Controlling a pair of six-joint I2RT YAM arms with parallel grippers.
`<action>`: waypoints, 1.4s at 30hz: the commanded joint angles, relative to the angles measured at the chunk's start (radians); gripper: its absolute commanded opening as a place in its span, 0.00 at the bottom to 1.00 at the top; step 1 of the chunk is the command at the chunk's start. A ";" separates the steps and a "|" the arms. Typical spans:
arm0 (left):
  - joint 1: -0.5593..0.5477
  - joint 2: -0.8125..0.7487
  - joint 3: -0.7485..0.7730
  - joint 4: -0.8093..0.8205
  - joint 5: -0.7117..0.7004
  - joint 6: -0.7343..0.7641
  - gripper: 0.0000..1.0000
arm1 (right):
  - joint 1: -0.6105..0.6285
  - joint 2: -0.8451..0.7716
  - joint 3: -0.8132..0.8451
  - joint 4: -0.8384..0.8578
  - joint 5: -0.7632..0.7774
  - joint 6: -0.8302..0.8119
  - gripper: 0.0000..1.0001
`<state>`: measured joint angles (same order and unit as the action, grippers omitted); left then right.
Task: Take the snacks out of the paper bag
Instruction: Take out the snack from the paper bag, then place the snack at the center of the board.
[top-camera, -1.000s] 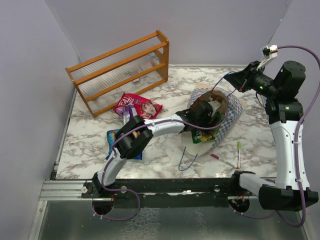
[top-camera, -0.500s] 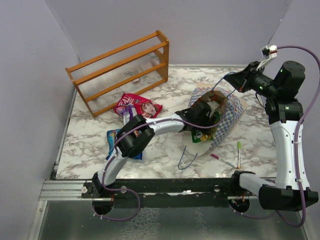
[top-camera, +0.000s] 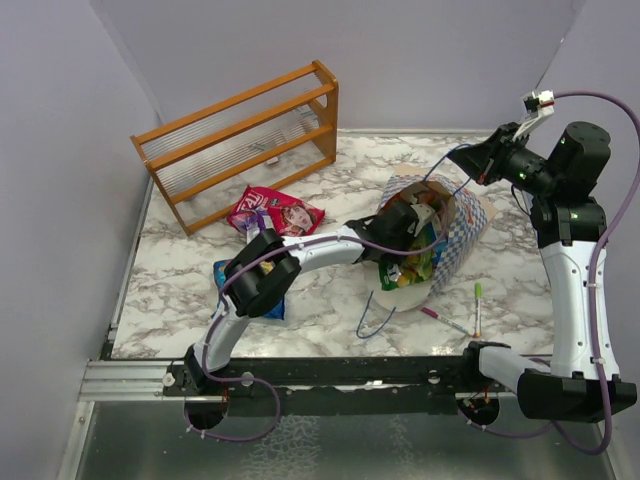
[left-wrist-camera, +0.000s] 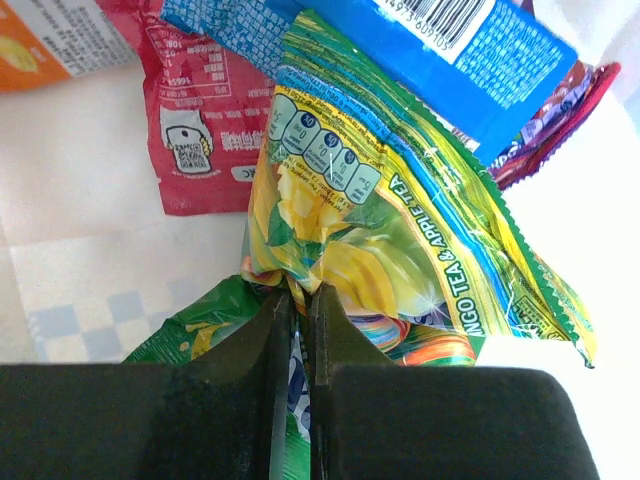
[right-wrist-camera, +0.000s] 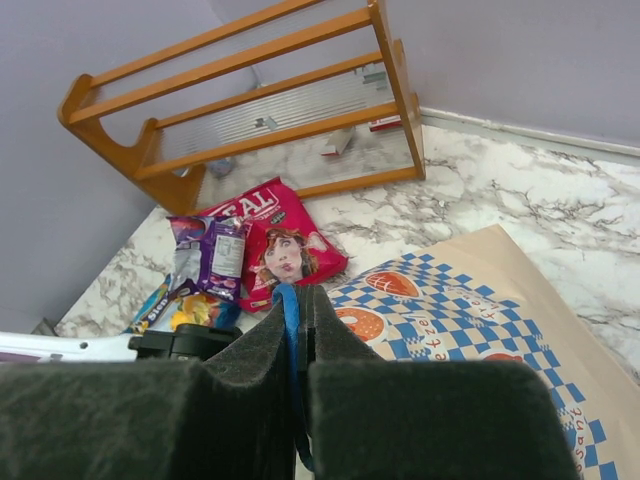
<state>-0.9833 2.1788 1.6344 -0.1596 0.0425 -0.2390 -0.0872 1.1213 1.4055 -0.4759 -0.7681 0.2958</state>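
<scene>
I have the left gripper (left-wrist-camera: 300, 295) inside the mouth of the paper bag (top-camera: 466, 232). Its fingers are pinched almost together on a crumpled corner of the green-yellow packet (left-wrist-camera: 385, 225). That packet lies on top of the pile in the bag. A blue packet (left-wrist-camera: 440, 45) crosses its far end, a red packet (left-wrist-camera: 195, 120) sits to its left, and an orange packet (left-wrist-camera: 40, 40) shows in the upper left corner of the wrist view. At the right, a purple-red edge (left-wrist-camera: 560, 110) pokes out from under the blue one.

From above, the bag lies on the desk (top-camera: 330, 300) right of centre, with its open mouth turned toward the left arm. The right gripper (right-wrist-camera: 300, 305) is up above the bag's far side, closed tight on the blue cord handle (right-wrist-camera: 289, 330), which runs down from it to the bag's rim. The other handle loop (top-camera: 372, 318) trails on the desk just in front of the bag.

Three packets lie outside the bag. A pink packet (top-camera: 275, 212) sits near the wooden rack (top-camera: 240, 135), with a small purple packet (right-wrist-camera: 215, 260) touching its left edge. A second blue packet (top-camera: 222, 272) is partly hidden under the left arm's elbow. A green pen (top-camera: 477, 293) and a pink pen (top-camera: 440, 320) lie near the front edge of the desk, just beside the bag.
</scene>
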 joint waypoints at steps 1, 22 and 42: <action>-0.006 -0.115 -0.017 -0.103 0.021 -0.018 0.00 | -0.005 -0.009 0.023 0.005 0.012 -0.011 0.01; -0.055 -0.790 -0.387 -0.121 0.124 -0.092 0.00 | -0.005 -0.030 0.010 0.011 0.079 -0.013 0.01; 0.037 -1.250 -0.597 -0.620 -0.854 -0.420 0.00 | -0.005 -0.014 0.029 0.002 0.066 -0.016 0.02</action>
<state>-1.0149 0.9779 1.0317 -0.7036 -0.4892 -0.5228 -0.0872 1.1061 1.4052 -0.4751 -0.7120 0.2905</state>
